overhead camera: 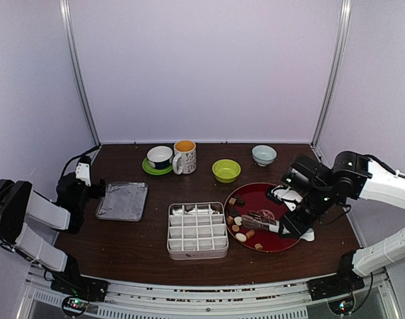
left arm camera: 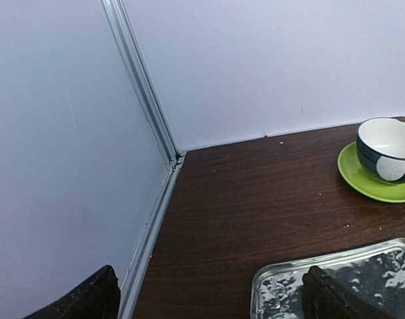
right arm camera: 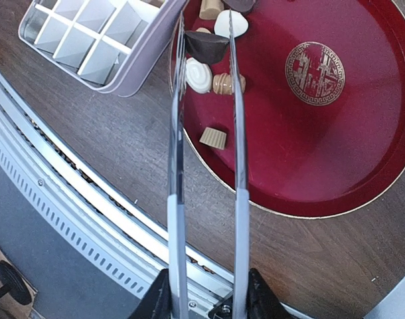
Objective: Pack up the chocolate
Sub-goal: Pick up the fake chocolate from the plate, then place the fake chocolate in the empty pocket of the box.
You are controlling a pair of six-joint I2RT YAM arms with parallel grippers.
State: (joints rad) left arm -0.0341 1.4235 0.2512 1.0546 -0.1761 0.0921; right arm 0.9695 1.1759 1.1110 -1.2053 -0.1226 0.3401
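My right pincer (right arm camera: 209,296) is clenched on the handles of the metal tongs (right arm camera: 178,166). Their two blades reach over the red plate (right arm camera: 322,153), and a dark chocolate (right arm camera: 206,45) lies between them. The other chocolates (right arm camera: 199,74) cluster on the plate's side nearest the compartment box (right arm camera: 89,40). My left pincer (left arm camera: 209,286) hangs released beside the foil tray (left arm camera: 362,266) on the table (left arm camera: 255,199).

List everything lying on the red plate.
The red plate carries small brown, dark and cream chocolates bunched at its edge nearest the divided box, plus a gold emblem. Tongs reach over them. From above, the right arm covers the plate's right part.
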